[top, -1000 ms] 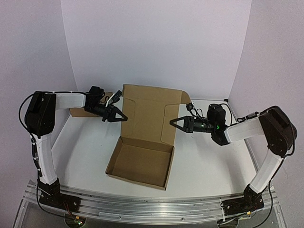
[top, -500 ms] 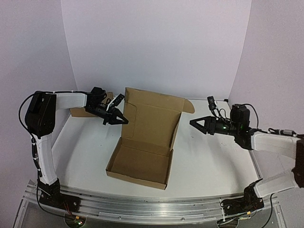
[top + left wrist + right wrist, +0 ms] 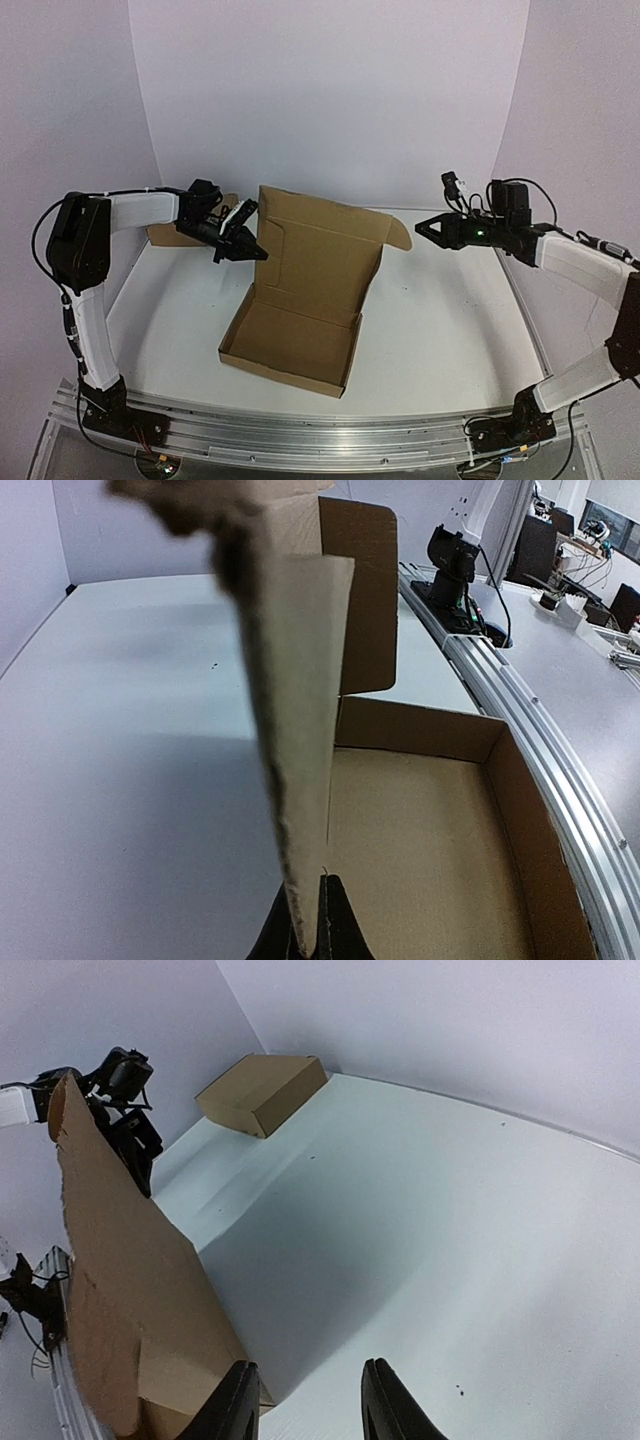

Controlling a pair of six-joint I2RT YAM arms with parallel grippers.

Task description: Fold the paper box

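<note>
The paper box [image 3: 290, 345] is a brown cardboard mailer whose shallow tray lies on the table with its lid [image 3: 322, 252] standing nearly upright behind it. My left gripper [image 3: 248, 250] is shut on the lid's left side flap [image 3: 300, 730], whose thin edge runs down between the black fingertips [image 3: 340, 935]. The tray's inside [image 3: 430, 850] shows to the right of them. My right gripper [image 3: 424, 226] hovers open to the right of the lid's rounded corner flap [image 3: 397, 234], apart from it. In the right wrist view the right gripper [image 3: 305, 1400] holds nothing, and the lid [image 3: 120, 1260] stands at the left.
A smaller plain brown box [image 3: 168, 237] lies at the back left behind my left arm, and this plain box [image 3: 262, 1090] also shows near the far wall in the right wrist view. White table [image 3: 440, 330] spreads right of the mailer. Walls close in the back and sides.
My right gripper drew back from the lid's right side, rose toward the back right and opened. My left gripper kept its hold, and the box shifted slightly left.
</note>
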